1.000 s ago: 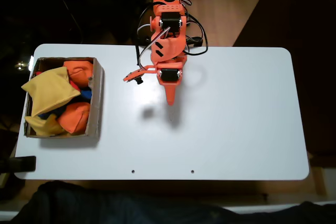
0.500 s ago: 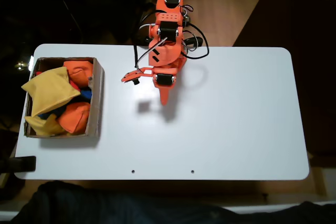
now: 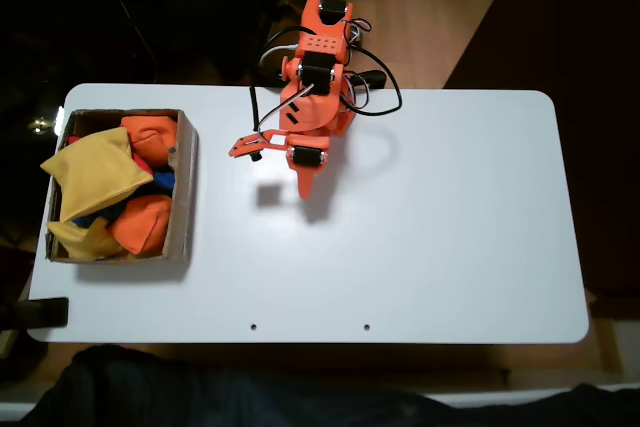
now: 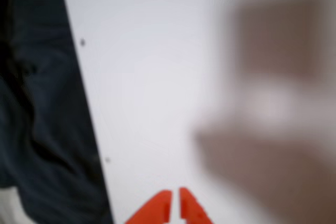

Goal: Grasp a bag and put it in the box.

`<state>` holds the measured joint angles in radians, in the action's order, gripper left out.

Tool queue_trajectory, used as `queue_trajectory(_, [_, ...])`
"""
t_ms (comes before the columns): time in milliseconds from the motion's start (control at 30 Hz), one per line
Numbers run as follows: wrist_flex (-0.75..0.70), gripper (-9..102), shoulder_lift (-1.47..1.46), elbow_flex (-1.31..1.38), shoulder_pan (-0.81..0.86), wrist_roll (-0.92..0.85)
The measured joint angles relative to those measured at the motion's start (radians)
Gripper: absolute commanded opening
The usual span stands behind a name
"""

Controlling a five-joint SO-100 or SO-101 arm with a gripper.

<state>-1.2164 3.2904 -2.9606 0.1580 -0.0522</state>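
Your bag (image 3: 95, 175), a soft mustard-yellow fabric square, already lay slumped on top of the pile in the box (image 3: 185, 197), one corner hanging over the box's left wall in the fixed view. Beneath it sat orange bags (image 3: 143, 224), another yellow one (image 3: 88, 239) and a bit of blue. The box was low-walled brown cardboard at the left end of the smooth white bench (image 3: 450, 237). Judging by that, the placing looked done, with only the arm's retreat left. Your hand (image 4: 175, 207) hung empty above bare bench near the arm's base, its orange fingers (image 4: 157, 211) nearly together.
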Motion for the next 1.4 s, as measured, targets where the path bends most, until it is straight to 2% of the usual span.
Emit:
queue_trajectory(167, [-0.023, 0, -0.003, 0.0, -0.005, -0.014])
queue_trajectory(500, [-0.078, 0, -0.002, 0.0, -0.135, -0.041])
queue_trajectory(800, [-0.127, 0, 0.003, 0.0, -0.137, -0.041])
queue_trajectory(1400, [-0.132, 0, 0.003, 0.0, -0.137, -0.04])
